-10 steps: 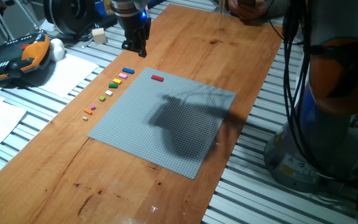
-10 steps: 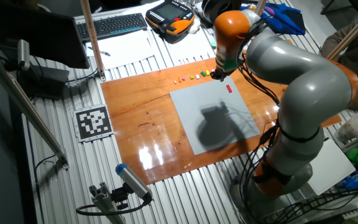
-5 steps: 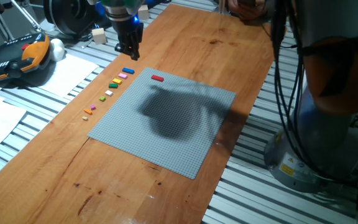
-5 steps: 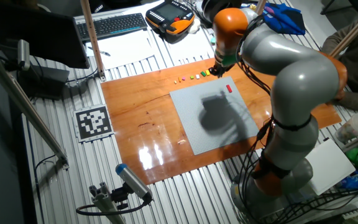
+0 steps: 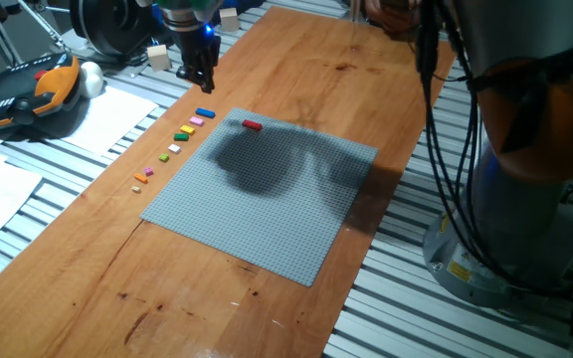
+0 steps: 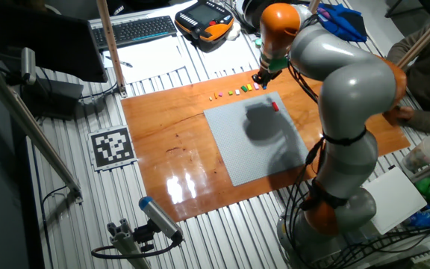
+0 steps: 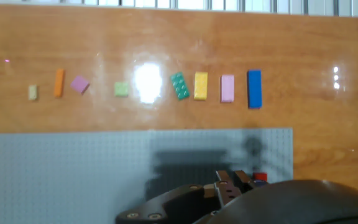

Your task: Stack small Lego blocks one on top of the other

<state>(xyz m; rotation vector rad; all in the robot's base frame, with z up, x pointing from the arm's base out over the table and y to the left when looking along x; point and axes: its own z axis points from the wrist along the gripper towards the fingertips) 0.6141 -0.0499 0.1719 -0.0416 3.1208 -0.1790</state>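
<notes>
On the wooden tabletop (image 5: 296, 60), the blue brick (image 5: 204, 113) ends the row of small pieces beside the grey baseplate (image 5: 267, 199); the red brick (image 5: 253, 125) sits on the baseplate's corner. The gripper (image 5: 199, 82) should descend squarely, straddling the blue brick's narrow sides. It hangs vertically just above; its jaws are almost shut.
</notes>
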